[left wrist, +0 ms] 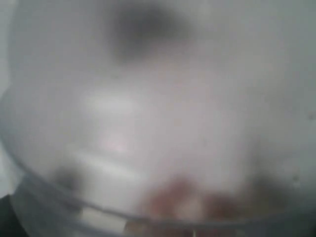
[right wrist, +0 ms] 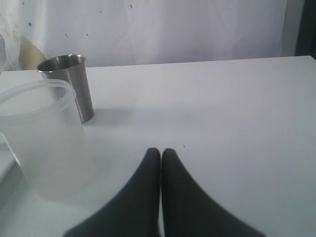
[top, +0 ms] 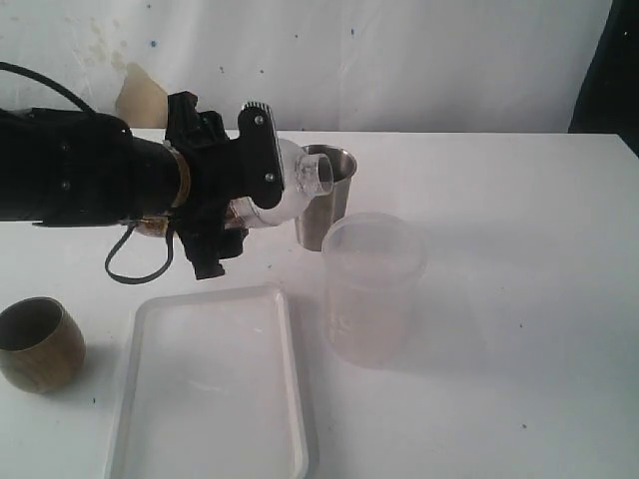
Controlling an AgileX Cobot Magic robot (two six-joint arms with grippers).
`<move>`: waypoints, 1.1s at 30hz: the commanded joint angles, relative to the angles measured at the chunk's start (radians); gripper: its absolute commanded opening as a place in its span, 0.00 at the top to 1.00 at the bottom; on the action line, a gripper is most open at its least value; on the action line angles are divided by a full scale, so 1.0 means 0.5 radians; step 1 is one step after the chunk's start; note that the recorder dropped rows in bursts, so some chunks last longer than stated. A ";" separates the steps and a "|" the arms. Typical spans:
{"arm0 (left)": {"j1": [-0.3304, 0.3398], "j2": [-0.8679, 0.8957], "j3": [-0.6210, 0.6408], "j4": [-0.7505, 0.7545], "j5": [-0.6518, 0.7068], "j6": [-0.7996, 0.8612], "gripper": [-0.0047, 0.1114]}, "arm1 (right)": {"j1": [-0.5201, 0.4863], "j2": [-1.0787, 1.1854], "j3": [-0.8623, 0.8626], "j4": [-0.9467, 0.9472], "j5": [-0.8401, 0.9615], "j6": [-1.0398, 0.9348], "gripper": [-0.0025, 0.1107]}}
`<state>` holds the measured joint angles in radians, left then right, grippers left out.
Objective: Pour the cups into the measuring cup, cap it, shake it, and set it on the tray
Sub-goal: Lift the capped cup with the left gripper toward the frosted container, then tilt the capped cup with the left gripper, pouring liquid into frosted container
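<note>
My left gripper [top: 262, 195] is shut on the clear measuring cup [top: 300, 185], which is tipped on its side above the table with its mouth close to the rim of the steel tumbler [top: 327, 205]. The steel tumbler stands upright behind it. In the left wrist view the blurred clear measuring cup [left wrist: 158, 118] fills the frame, with brownish matter low in it, and the fingers are hidden. The brown wooden cup [top: 38, 344] stands at the front left. The white tray [top: 150, 329] lies at the front. My right gripper [right wrist: 160, 151] is shut and holds nothing, well above the table.
A wide frosted container [top: 369, 289] stands open between the tray and the steel tumbler [right wrist: 69, 86]; the frosted container [right wrist: 39, 143] is near my right gripper. A black cable [top: 135, 264] loops under the left arm. A white wall backs the table.
</note>
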<state>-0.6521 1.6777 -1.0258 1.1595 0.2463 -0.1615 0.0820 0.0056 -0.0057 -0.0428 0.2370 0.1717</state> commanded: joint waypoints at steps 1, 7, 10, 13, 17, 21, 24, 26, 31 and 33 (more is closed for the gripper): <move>-0.085 -0.042 -0.028 0.159 0.112 0.017 0.96 | 0.014 -0.011 0.011 -0.005 0.004 0.001 0.98; -0.218 -0.042 -0.038 0.357 0.299 0.006 0.96 | 0.014 -0.011 0.011 -0.005 0.004 0.001 0.98; -0.251 -0.042 -0.072 0.370 0.350 0.001 0.96 | 0.014 -0.011 0.011 -0.005 0.004 0.001 0.98; -0.265 -0.042 -0.127 0.373 0.391 0.001 0.96 | 0.014 -0.011 0.011 -0.005 0.004 0.001 0.98; -0.310 -0.042 -0.151 0.517 0.493 0.001 0.96 | 0.014 -0.011 0.011 -0.005 0.004 0.001 0.98; -0.375 -0.024 -0.151 0.699 0.659 0.006 0.96 | 0.014 -0.011 0.011 -0.005 0.004 0.001 0.98; -0.380 -0.024 -0.151 0.748 0.664 0.006 0.96 | 0.014 -0.011 0.011 -0.005 0.004 0.001 0.98; -0.380 -0.024 -0.151 0.802 0.664 0.011 0.96 | 0.014 -0.011 0.011 -0.005 0.004 0.001 0.98; -0.394 -0.024 -0.151 0.944 0.714 0.011 0.96 | 0.014 -0.011 0.011 -0.005 0.004 0.001 0.98; -0.396 -0.024 -0.151 0.982 0.715 0.011 0.96 | 0.014 -0.011 0.011 -0.005 0.004 0.001 0.98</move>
<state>-0.8423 1.6777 -1.0858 1.5959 0.5777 -0.1513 0.0820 0.0056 -0.0057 -0.0428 0.2370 0.1717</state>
